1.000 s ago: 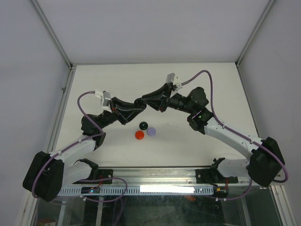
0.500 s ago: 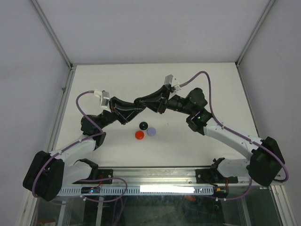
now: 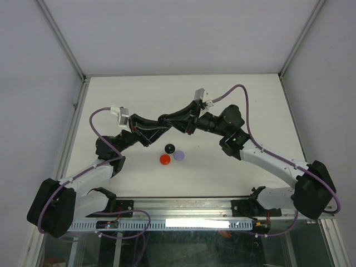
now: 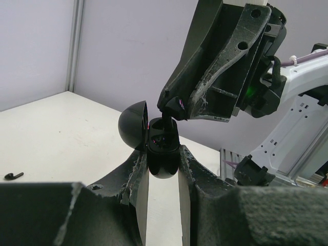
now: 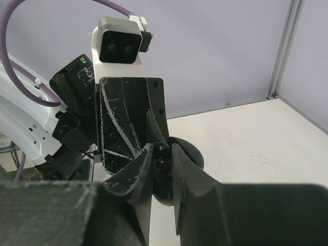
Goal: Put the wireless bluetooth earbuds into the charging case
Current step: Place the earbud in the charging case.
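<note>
1. Above the middle of the white table [image 3: 245, 100], the two arms meet fingertip to fingertip, raised off the surface.
2. The left gripper [image 4: 162, 154] is clamped on a black charging case [image 4: 162, 166], squeezing its rounded base from both sides between the two fingers.
3. The case stands upright with its domed lid [image 4: 133, 126] swung open and tipped back to the left in the left wrist view.
4. The right gripper [image 5: 162, 156] comes in from above, its fingers pinched tight on a black earbud [image 4: 168, 120].
5. The earbud hangs directly over the open case, with its stem pointing down into the mouth of the base. Whether it is fully seated cannot be told.
6. In the right wrist view, the bud shows as a small dark shape between the two fingertips, with the case's rounded body just behind it.
7. A loose black earbud [image 4: 13, 176] lies on the table, well apart from the case.
8. Nearer the arm bases than the grippers, three round pieces rest in a tight cluster on the table: a black disc [image 3: 169, 148], a red disc [image 3: 165, 159] and a lilac disc [image 3: 179, 156].
</note>
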You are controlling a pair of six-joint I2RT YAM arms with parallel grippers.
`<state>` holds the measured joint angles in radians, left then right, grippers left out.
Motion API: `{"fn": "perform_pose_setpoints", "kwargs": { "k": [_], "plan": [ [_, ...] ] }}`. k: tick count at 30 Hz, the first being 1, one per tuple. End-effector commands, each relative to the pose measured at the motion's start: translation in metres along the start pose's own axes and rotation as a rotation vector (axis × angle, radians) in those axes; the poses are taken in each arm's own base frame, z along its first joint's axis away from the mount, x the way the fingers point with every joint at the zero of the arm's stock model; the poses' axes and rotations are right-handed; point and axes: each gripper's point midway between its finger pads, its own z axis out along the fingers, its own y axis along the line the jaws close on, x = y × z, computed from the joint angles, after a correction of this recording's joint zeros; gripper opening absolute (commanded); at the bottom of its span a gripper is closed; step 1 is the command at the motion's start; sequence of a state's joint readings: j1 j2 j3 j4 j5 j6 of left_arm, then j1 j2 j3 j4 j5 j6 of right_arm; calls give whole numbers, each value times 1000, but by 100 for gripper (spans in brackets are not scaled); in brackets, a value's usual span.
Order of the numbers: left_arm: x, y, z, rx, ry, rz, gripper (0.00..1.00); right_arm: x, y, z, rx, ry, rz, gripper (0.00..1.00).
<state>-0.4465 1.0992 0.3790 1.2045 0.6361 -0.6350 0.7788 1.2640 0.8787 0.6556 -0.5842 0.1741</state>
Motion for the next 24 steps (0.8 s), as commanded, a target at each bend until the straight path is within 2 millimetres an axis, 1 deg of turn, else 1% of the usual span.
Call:
{"fn": "perform_pose_setpoints", "kwargs": {
  "k": [1,10,15,24],
  "plan": [
    [-21,-7,4,10,-72,99,0,-14,7,1,-18,-53,-18,20],
    [-20,-3,2,6,-59,219,0,-5,6,0,-10,-35,-9,20],
    [-18,-1,4,12,-35,268,0,3,7,0,-22,-3,-21,22],
    [-25,-6,4,24,-66,280,0,11,13,-3,-63,18,-33,24]
  ]
}}
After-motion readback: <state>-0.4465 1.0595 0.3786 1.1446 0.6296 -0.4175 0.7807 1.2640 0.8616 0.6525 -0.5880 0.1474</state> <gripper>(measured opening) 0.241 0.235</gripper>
